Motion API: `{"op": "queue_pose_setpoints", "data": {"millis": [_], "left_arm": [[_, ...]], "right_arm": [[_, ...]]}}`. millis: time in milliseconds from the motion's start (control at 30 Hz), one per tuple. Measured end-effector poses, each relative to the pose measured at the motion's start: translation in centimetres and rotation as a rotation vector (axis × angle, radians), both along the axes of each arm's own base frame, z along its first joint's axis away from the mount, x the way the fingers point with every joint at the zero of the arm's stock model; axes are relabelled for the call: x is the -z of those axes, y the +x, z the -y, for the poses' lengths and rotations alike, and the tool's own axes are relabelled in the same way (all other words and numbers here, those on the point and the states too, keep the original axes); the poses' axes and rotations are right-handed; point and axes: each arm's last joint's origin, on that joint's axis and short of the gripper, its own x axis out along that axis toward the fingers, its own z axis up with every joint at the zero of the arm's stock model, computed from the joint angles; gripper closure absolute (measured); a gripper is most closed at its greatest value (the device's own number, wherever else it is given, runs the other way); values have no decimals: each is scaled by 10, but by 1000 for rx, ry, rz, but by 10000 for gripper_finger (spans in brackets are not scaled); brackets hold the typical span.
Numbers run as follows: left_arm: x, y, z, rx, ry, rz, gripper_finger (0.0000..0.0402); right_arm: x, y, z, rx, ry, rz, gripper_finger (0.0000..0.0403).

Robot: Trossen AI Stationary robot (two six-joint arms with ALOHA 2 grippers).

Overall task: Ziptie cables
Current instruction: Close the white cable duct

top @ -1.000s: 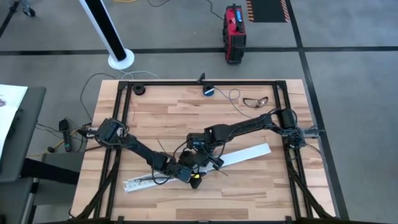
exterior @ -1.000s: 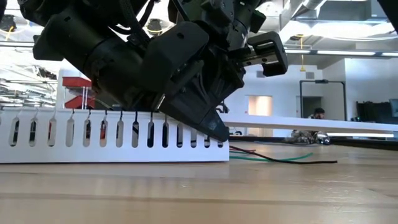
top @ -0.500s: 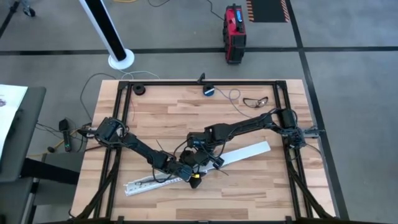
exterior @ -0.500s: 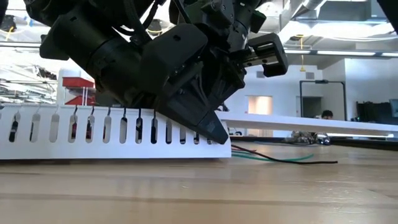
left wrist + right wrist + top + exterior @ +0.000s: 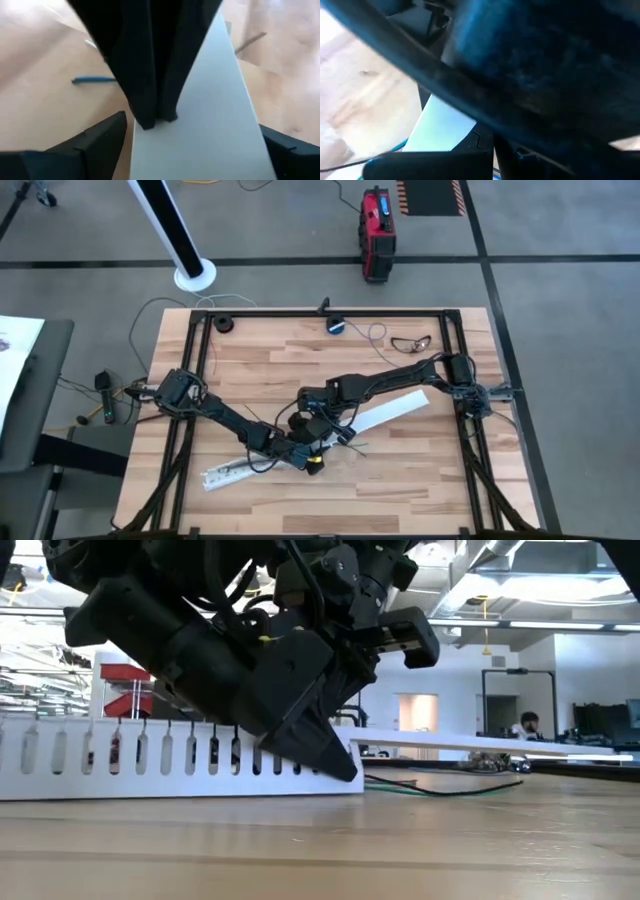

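Observation:
A flat white strip [image 5: 390, 413] slants across the table's middle; in the low view it stands raised above the wood [image 5: 480, 743]. My right gripper [image 5: 156, 119] is shut at its near-left end. My left gripper [image 5: 192, 125] is open, one finger on either side of that strip and apart from it. A perforated white strip [image 5: 180, 755] rests on its long lower edge at the near left. The cables [image 5: 440, 787], thin green, red and dark wires, lie loose on the table beyond both grippers, and no gripper touches them. My right gripper meets the flat white strip near its near-left end [image 5: 165, 131] with its two fingers shut together, coming from above and pointing down at the strip's side edge. The fingertips hide whether the edge lies between them. The strip's far part stands clear of the table.
A small round blue-black device [image 5: 336, 326] with a pale cord and a pair of glasses [image 5: 410, 341] lie at the far edge. A black knob [image 5: 222, 325] sits at the far left corner. Bare wood lies near the front edge [image 5: 400, 850].
My right gripper has gone a little toward the table's left edge. The flat white strip has turned about with it: its far-right end has swung toward the far edge while its near-left end stayed by the grippers. My left gripper has dipped slightly.

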Motion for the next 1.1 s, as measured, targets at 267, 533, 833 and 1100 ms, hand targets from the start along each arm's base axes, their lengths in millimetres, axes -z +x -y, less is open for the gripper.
{"op": "queue_pose_setpoints", "data": {"millis": [267,533,833,1100], "left_arm": [[1,2,-7,-14,-95,-23,79],[1,4,-13,-1,-135,-27,47],[-22,2,-15,46,-145,-28,37],[-38,-14,-21,14,-104,-136,37]], "right_arm": [[-1,-2,7,23,-11,-19,403],[-25,-7,28,85,-26,31,403],[-60,-17,63,199,-13,102,403],[-63,-20,74,245,-5,88,403]]}}
